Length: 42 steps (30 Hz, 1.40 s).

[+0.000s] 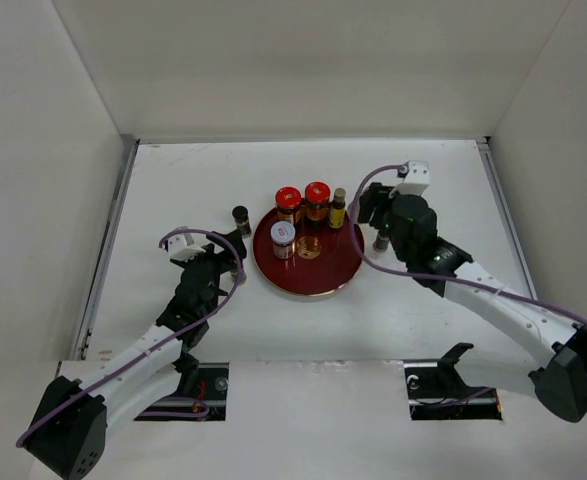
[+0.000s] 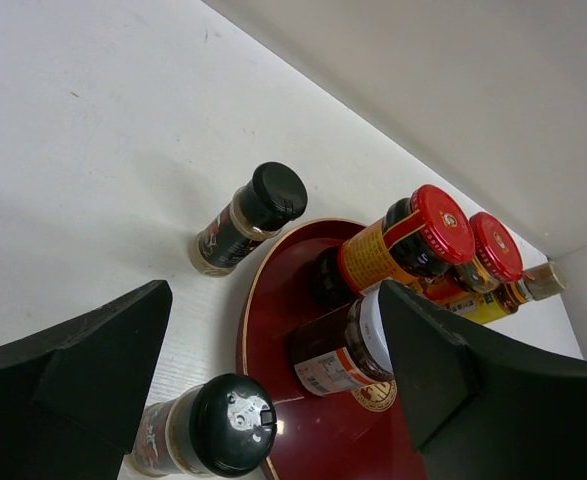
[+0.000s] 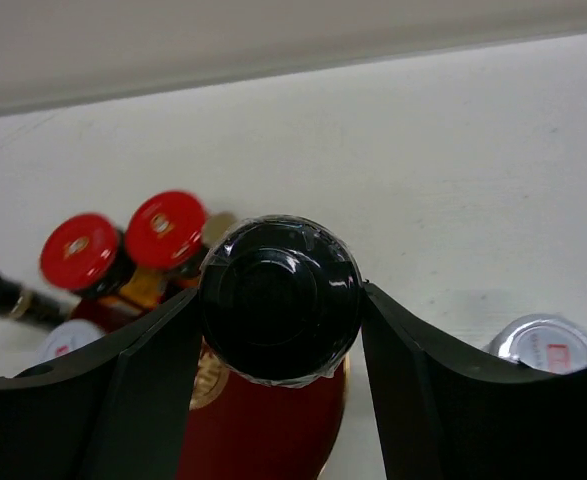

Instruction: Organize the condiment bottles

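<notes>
Currently right claw [image 3: 280, 300] clamps an upright black-capped bottle [image 3: 273, 285] at the right edge of the tray [image 1: 325, 272]. Left claw [image 2: 273, 310] gapes wide. Two more black-capped bottles [image 2: 251, 215] stand on the worktop [image 2: 73, 150] left of the tray. Tray holds two red-lidded jars [image 2: 428, 230] and one white-lidded jar [image 2: 348, 345]. All are upright, labels unreadable.

The white table [image 1: 173, 190] carries a red tray [image 1: 318, 277] and a black-capped bottle [image 1: 241, 217] beside it.

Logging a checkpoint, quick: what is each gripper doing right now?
Left gripper: open, holding nothing.
Right gripper: shut on a black-capped bottle.
</notes>
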Each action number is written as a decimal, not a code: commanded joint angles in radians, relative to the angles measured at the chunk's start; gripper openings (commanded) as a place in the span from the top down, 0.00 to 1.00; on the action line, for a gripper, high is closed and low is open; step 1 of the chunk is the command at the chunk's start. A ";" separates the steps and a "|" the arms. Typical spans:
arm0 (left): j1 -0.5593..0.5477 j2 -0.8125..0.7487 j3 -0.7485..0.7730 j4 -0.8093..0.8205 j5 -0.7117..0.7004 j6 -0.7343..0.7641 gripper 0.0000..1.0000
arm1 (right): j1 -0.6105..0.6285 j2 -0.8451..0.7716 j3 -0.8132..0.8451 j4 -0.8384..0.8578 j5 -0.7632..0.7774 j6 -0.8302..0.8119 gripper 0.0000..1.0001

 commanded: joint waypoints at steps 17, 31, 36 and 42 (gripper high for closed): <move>0.058 0.002 0.012 -0.023 -0.008 -0.033 0.16 | 0.260 0.493 0.159 0.267 0.013 -0.050 0.50; 0.084 0.074 0.162 -0.200 0.012 -0.022 0.24 | 0.273 0.384 0.090 0.282 0.044 -0.041 0.06; 0.081 0.221 0.356 -0.369 0.068 0.065 0.37 | 0.279 0.186 -0.076 0.308 0.024 -0.001 0.46; 0.071 0.361 0.498 -0.473 0.085 0.136 0.41 | 0.250 0.126 -0.212 0.403 -0.005 0.065 0.77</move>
